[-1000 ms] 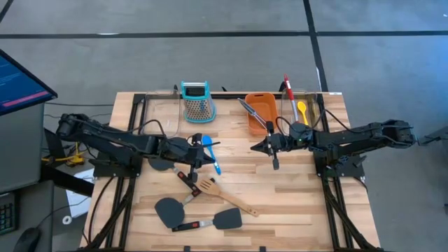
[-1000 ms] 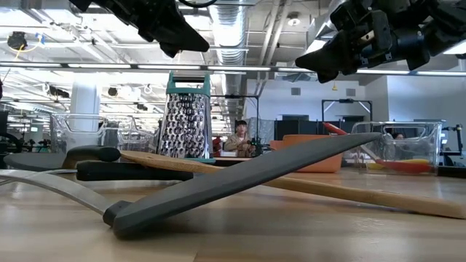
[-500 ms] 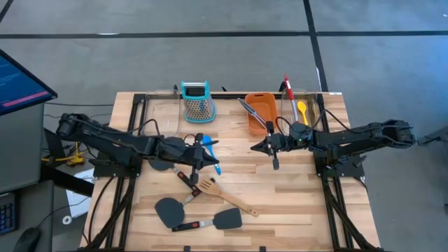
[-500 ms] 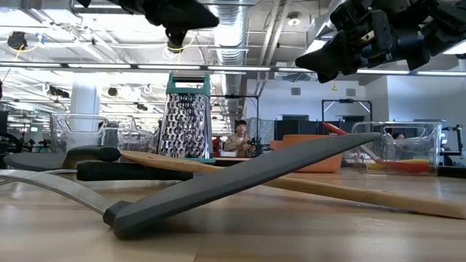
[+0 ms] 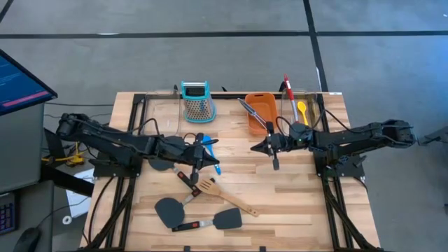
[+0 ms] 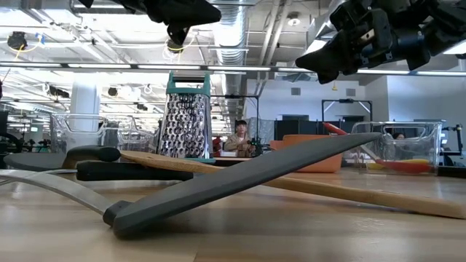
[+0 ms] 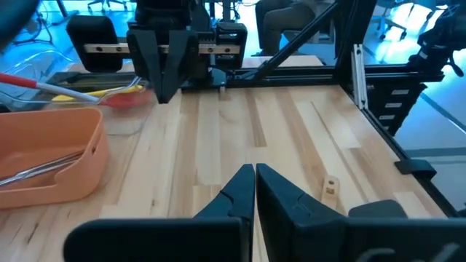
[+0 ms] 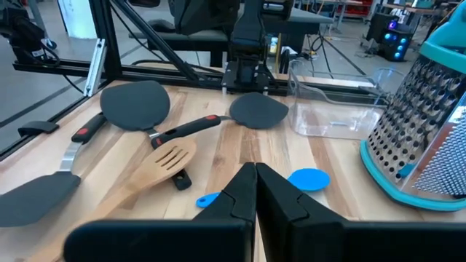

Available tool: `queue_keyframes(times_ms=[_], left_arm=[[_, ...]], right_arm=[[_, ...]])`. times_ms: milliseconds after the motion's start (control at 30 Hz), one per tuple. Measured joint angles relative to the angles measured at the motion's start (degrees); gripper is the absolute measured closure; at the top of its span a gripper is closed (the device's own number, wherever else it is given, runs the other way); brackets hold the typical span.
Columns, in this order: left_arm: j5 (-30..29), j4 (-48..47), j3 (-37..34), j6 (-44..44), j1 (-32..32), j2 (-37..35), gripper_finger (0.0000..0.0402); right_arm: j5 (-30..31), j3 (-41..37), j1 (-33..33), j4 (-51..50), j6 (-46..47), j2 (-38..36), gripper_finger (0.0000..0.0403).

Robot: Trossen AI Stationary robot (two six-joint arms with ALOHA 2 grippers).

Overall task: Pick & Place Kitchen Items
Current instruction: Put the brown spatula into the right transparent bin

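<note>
Reaching in from the left side, the left gripper (image 5: 205, 159) hangs over the wooden table (image 5: 294, 189), right above the blue spoon (image 5: 210, 150). Its two dark fingers are pressed tight together and hold nothing. The blue spoon is smooth plastic with a round bowl, and it lies flat on the pale planks.

Near the front of the table lies a heap of long tools. Two black spatulas (image 5: 169, 208) have flat, rounded heads, one black spatula with a red-marked handle (image 5: 218, 220) has a squarer head, and a wooden slotted turner (image 5: 227, 195) lies across them with slits cut in its blade.

At the back stands the box grater (image 5: 196, 101), shiny metal full of little holes, with a teal top. A clear plastic bin (image 8: 331, 102) sits beside it.

Next comes the orange tub (image 5: 260, 112), a smooth plastic box with silver metal tongs (image 5: 252, 114) resting in it. To its right another clear bin (image 5: 299, 105) holds a red spoon (image 5: 288, 89) and a yellow spoon (image 5: 302, 110).

From the right side, the right gripper (image 5: 257, 148) hovers over the middle of the table, just in front of the orange tub. Its fingers are also squeezed together, with nothing between them.
</note>
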Motion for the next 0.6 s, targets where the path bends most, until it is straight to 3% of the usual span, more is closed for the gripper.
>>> queue_keyframes(times_ms=[200, 267, 367, 600], left_arm=[[-1.2, 0.9, 0.0, -4.7, -0.3, 0.0, 0.0399], [-3.0, 5.5, 0.0, -7.6, -1.4, 0.6, 0.0399], [-4.0, 14.0, 0.1, -5.8, -4.1, 2.1, 0.0399], [-4.1, 14.1, 4.6, -2.9, -8.4, 8.8, 0.0400]], right_arm=[[0.0, 0.0, 2.7, 0.0, 0.4, 0.0, 0.0403], [0.0, 0.0, 3.6, 0.0, -0.1, 0.0, 0.0403], [0.0, 0.0, 4.4, 0.1, -0.8, 0.0, 0.0403], [0.0, 0.0, 4.5, 0.5, -1.5, 0.0, 0.0403]])
